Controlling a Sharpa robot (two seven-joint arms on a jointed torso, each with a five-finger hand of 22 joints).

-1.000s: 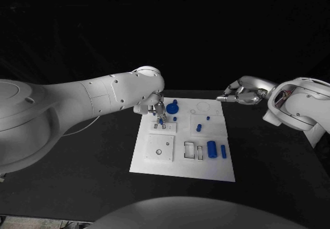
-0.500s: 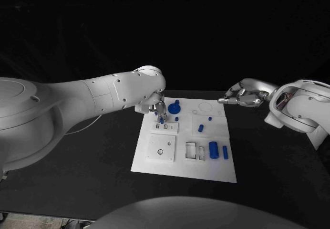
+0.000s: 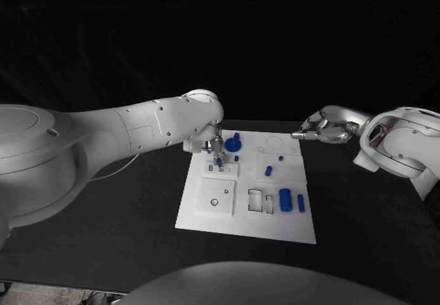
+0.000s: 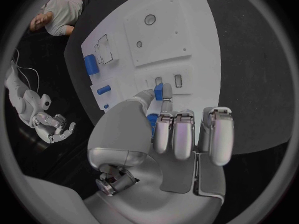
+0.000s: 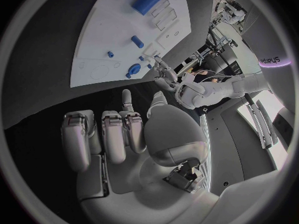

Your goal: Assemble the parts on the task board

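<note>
From the head view, the task board (image 3: 246,197) lies mid-tabletop, and the left hand (image 3: 212,147) hovers over its far left corner, pinching a small blue part (image 3: 218,162) above a slotted block. The right hand (image 3: 321,131) hangs off the board's far right, fingers curled on nothing. In the left wrist view, the part (image 4: 159,91) sits between fingertips; it looks light, rigid and slippery, best held by its sides. The right wrist view shows the right hand (image 5: 118,134) empty.
</note>
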